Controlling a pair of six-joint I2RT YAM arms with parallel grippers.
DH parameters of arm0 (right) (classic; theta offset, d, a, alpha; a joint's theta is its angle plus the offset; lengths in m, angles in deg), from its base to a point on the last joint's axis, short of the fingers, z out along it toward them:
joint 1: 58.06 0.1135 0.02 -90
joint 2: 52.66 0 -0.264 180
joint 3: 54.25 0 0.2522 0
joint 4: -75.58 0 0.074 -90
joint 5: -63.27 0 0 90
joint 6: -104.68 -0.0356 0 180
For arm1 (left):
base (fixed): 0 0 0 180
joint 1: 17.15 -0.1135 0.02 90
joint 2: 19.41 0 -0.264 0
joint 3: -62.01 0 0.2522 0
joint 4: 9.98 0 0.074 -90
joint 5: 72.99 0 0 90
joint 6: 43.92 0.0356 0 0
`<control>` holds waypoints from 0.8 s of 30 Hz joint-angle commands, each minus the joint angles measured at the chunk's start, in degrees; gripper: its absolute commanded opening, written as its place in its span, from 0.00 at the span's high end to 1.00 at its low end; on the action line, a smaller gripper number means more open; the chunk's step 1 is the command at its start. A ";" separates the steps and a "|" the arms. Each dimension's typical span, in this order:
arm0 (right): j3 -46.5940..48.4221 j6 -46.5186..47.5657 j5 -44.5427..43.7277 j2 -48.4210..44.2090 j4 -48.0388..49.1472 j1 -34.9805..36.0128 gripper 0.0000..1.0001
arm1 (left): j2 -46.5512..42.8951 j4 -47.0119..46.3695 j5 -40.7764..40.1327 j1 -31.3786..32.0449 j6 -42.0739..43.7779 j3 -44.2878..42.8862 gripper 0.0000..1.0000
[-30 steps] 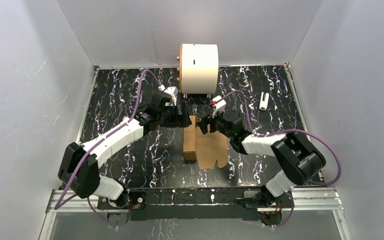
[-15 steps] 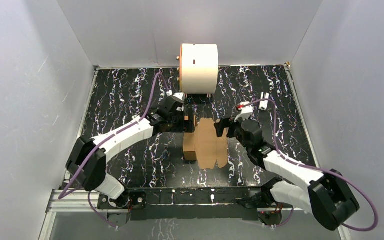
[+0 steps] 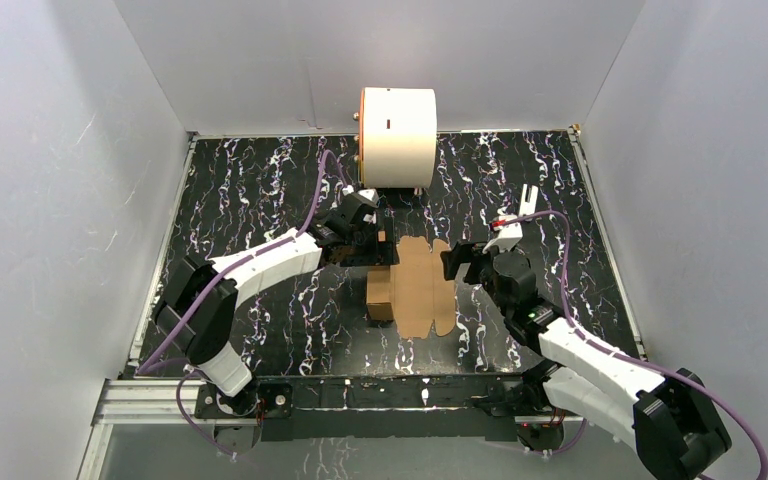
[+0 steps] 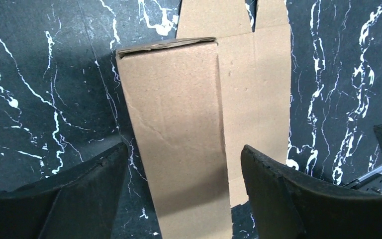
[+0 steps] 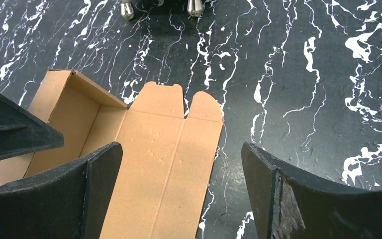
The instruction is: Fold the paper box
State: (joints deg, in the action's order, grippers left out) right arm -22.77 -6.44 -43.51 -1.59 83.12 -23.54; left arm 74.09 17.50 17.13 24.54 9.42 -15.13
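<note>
Both are wide open and empty. The paper box (image 3: 412, 285) lies under the left gripper (image 4: 181, 164) and just beside the right gripper (image 5: 179, 164). It looks light and bendy; pinch its flat edge.

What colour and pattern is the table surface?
The table is black with white marble-like veins, clearest in right wrist view.

Matt brown cardboard paper box (image 3: 412, 285)
</note>
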 commanded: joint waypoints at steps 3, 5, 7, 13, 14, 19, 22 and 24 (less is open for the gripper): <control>1.24 -1.24 0.33 1.20 0.89 -0.21 0.02 | -1.13 -2.58 2.65 -0.56 -1.80 0.95 0.31; 1.70 -1.60 0.82 1.40 0.28 -0.18 0.03 | -1.47 -4.12 4.02 -1.10 -2.57 2.25 0.35; 2.08 -1.81 1.35 1.33 -0.28 -0.16 0.04 | -1.75 -5.16 4.90 -1.70 -3.17 3.20 0.40; 4.56 -3.01 2.29 1.72 -4.64 -0.19 0.06 | -4.02 -7.95 7.23 -3.36 -4.71 6.14 0.48; 5.43 -3.47 2.32 1.96 -5.91 -0.17 0.07 | -4.60 -8.75 7.64 -3.70 -5.04 6.84 0.49; 12.01 -7.10 2.55 4.40 -17.50 -0.15 0.07 | -8.30 -13.10 9.76 -5.22 -7.21 11.47 0.49; 15.62 -8.53 3.41 5.26 -23.68 -0.19 0.07 | -10.00 -15.39 9.81 -5.72 -8.21 14.36 0.48; 17.11 -9.00 3.03 5.79 -26.13 -0.21 0.07 | -11.14 -17.10 10.17 -6.10 -9.01 16.09 0.48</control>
State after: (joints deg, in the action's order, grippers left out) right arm -10.69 -12.63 -40.47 3.61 64.47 -23.54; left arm 67.14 4.73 25.24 19.23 2.68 -1.45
